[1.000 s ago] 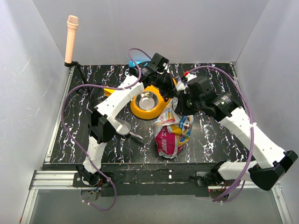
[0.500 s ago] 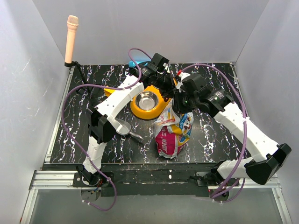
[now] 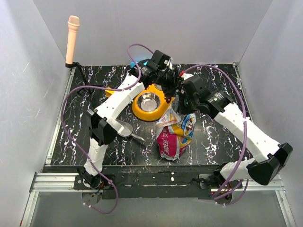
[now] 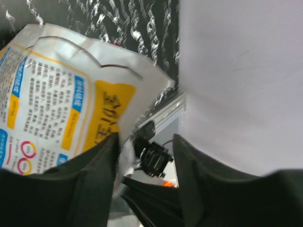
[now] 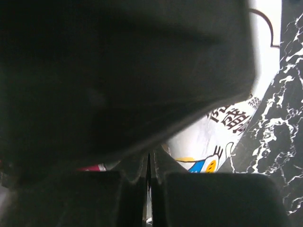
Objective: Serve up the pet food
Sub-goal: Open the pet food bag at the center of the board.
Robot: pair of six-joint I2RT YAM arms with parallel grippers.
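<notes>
At the middle of the black marbled table [image 3: 215, 139] stands the white, pink and blue foil bag [image 3: 173, 135], with the yellow double bowl [image 3: 138, 112] touching it at 11 o'clock. Both arms meet at the bag's top, at its 12 o'clock. Our left gripper [image 4: 146, 141] has its jaws moderately apart, the bag's upper edge between them. Our right gripper [image 5: 147, 166] is pressed closed; we cannot tell whether foil is pinched. The pet food is hidden from us.
</notes>
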